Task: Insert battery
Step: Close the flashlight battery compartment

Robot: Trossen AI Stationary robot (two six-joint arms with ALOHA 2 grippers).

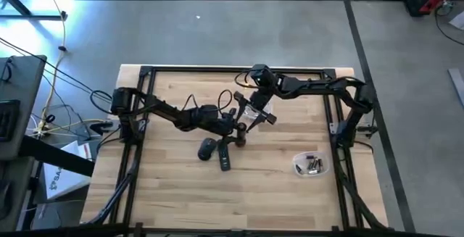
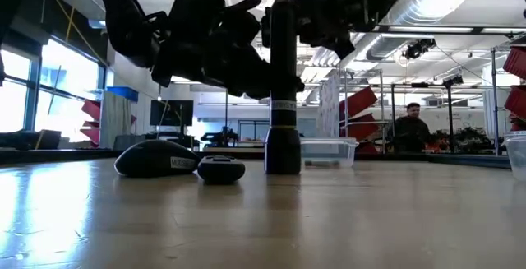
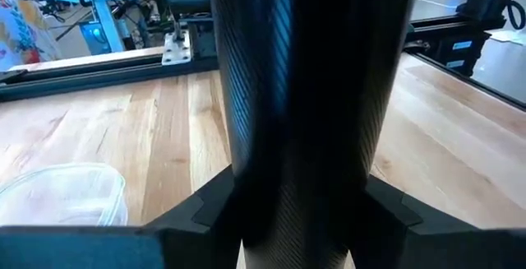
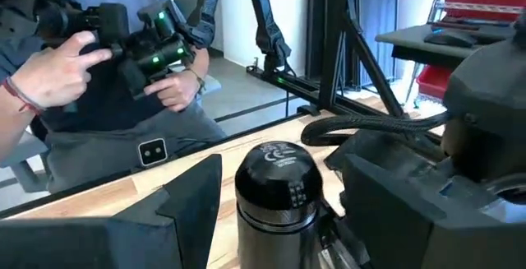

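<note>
My left gripper point(image 3: 300, 211) is closed around a black cylindrical flashlight point(image 2: 283, 96), the ribbed barrel filling the centre of the left wrist view between my two fingers point(image 3: 205, 207). I hold it upright with its lower end on the table point(image 2: 345, 220), in the middle of the low view, so that its top stays steady and faces up, which I judge is the end meant to receive a battery.

My right gripper point(image 4: 263, 220) hovers at the flashlight's top; its fingers sit either side of the round end point(image 4: 278, 174) with a gap to the cap on each side, so they stand apart and grip nothing. I see no battery between them. I judge this hand is placed to work the top end while the left one braces the body.

The batteries appear to be in a small clear tub point(image 1: 310, 164) at the lower right of the high view, well apart from both hands. Just left of the flashlight in the low view lie a dark computer mouse point(image 2: 156, 159) and a smaller dark piece point(image 2: 221, 169) beside it. At the upper left of the right wrist view a person holds a dark device point(image 4: 136, 43).
</note>
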